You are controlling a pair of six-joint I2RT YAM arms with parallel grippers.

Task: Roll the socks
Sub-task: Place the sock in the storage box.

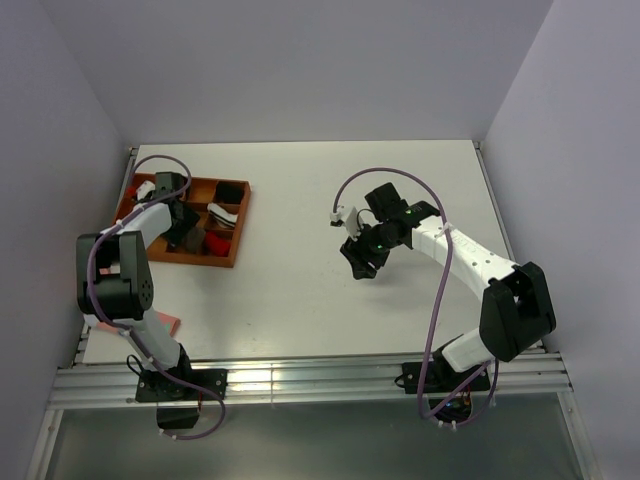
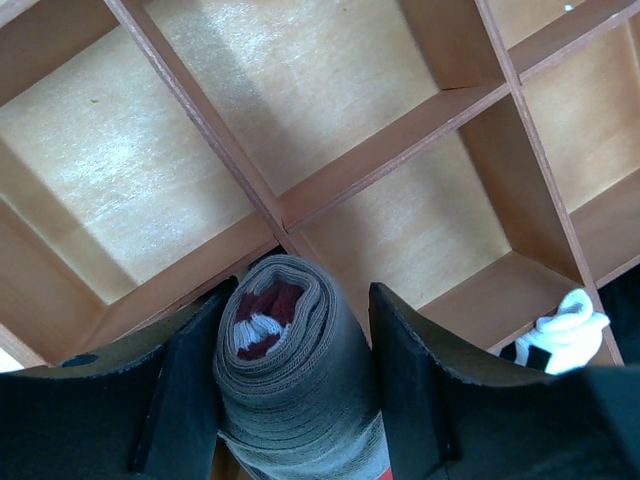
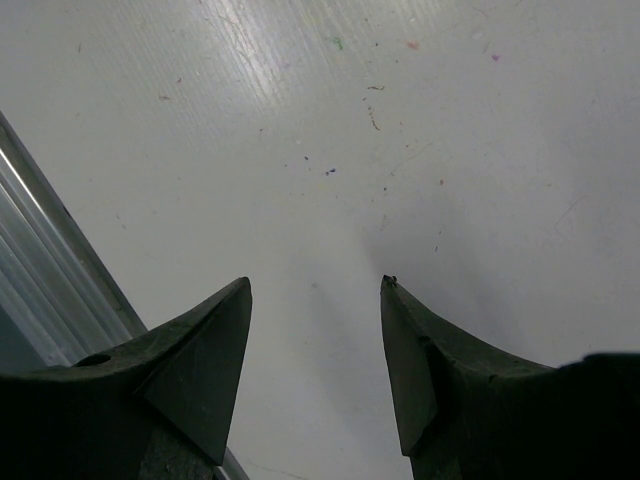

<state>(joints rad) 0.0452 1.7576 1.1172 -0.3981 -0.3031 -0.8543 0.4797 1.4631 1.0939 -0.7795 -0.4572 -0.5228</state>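
**Rolled Socks Set Down in the Tray, Fingers Slack Around Them**

Nearest the lens, the left fingers (image 2: 190, 400) stood parted a little wider than the sock roll (image 2: 290, 370) between them. One finger lay against the roll's side, while a thin strip of wood showed between the roll and the other, so nothing was firmly held. The roll was a tight, fat cylinder of ribbed grey-brown knit, its end a spiral with maroon and white folds at the core. A sliver of bright red showed at its near end, though what it belonged to could not be told.

Beyond the fingertips lay the tray (image 2: 400, 150), smooth pale wood cut into square compartments by thin dividers. Past the outer finger, one compartment over, sat a white bundle (image 2: 565, 335), soft and knotted.

The right fingers (image 3: 200, 370) hung wide apart and empty, with only scuffed white tabletop (image 3: 400, 150) beyond them.

This looked like the release step, with the rolling done. The next move probably called for a straight lift, keeping both fingers off the knit so the soft roll neither dragged nor unwound.
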